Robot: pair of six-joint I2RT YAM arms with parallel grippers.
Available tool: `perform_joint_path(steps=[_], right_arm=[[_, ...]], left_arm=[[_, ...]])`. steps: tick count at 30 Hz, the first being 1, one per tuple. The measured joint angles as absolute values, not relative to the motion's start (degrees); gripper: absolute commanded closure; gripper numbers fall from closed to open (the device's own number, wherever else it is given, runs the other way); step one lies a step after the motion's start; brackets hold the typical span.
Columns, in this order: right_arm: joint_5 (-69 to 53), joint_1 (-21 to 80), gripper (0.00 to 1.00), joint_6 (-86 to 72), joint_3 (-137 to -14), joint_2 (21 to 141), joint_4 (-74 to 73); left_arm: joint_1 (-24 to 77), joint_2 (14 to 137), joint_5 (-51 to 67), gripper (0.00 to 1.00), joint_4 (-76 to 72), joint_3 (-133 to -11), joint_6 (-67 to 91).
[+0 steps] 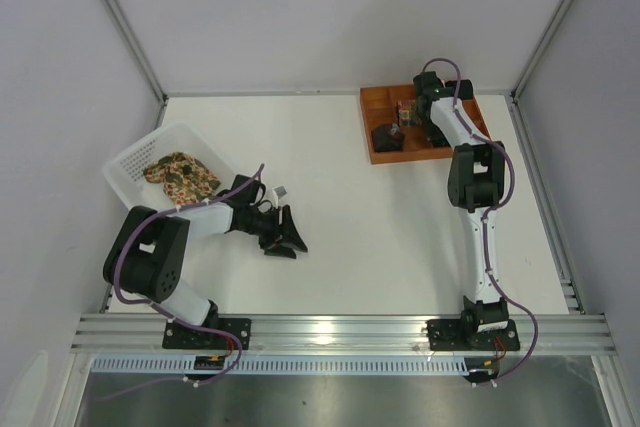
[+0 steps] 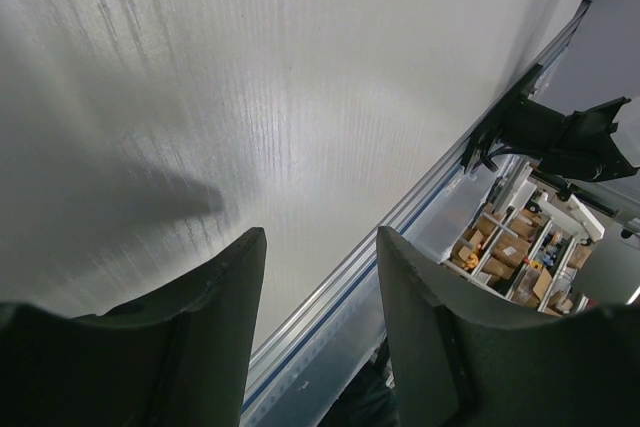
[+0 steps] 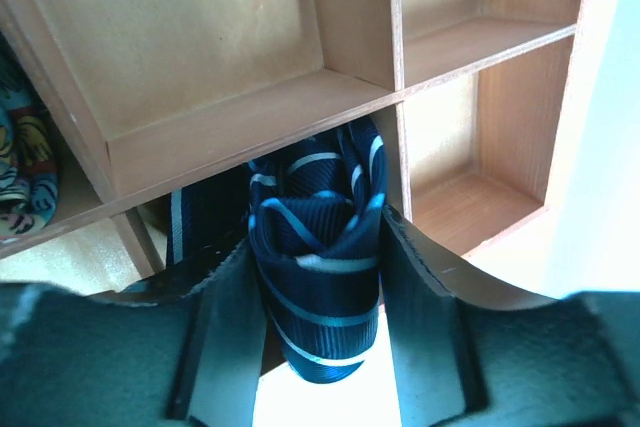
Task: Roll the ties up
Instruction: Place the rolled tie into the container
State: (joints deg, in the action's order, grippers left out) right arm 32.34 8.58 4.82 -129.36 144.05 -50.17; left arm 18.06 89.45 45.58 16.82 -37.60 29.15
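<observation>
A navy tie with pale-blue stripes, rolled up, stands between my right gripper's fingers over a compartment of the orange tray. Both fingers touch its sides, but the gripper is opening. In the top view that gripper reaches into the tray at the far right, with the dark roll under it. The tan floral tie lies bunched in the white basket at the left. My left gripper hangs open and empty over the table, right of the basket; between its fingers there is only table.
A patterned piece of fabric sits in the neighbouring tray compartment. Other compartments show bare wood. The table's metal front rail runs close to the left gripper. White walls enclose the table on three sides.
</observation>
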Motion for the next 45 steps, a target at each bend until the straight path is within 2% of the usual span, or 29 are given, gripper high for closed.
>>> perform_joint_path(steps=[16, 28, 35, 41, 42, 45], right_arm=[[28.1, 8.6, 0.37, 4.4, -129.2, 142.5, -50.3], [26.9, 9.2, 0.34, 2.5, -127.5, 139.6, -50.3], [26.6, 9.1, 0.27, 0.0, -127.7, 137.2, -52.0], [25.1, 9.4, 0.25, -5.0, -128.8, 131.2, -55.5], [25.1, 9.6, 0.24, -6.1, -127.7, 129.1, -55.6], [25.1, 10.7, 0.23, -10.5, -120.9, 120.6, -55.3]], left_arm=[[18.1, 88.5, 45.3, 0.45, 15.5, -36.1, 30.2], [18.1, 88.5, 45.3, 0.45, 15.5, -36.1, 30.2], [18.0, 88.5, 45.3, 0.45, 16.1, -37.0, 30.0], [18.0, 88.5, 45.3, 0.37, 17.2, -38.9, 29.7], [18.0, 88.5, 45.3, 0.33, 17.4, -39.1, 29.5], [18.0, 88.5, 45.4, 0.29, 18.2, -40.2, 29.1]])
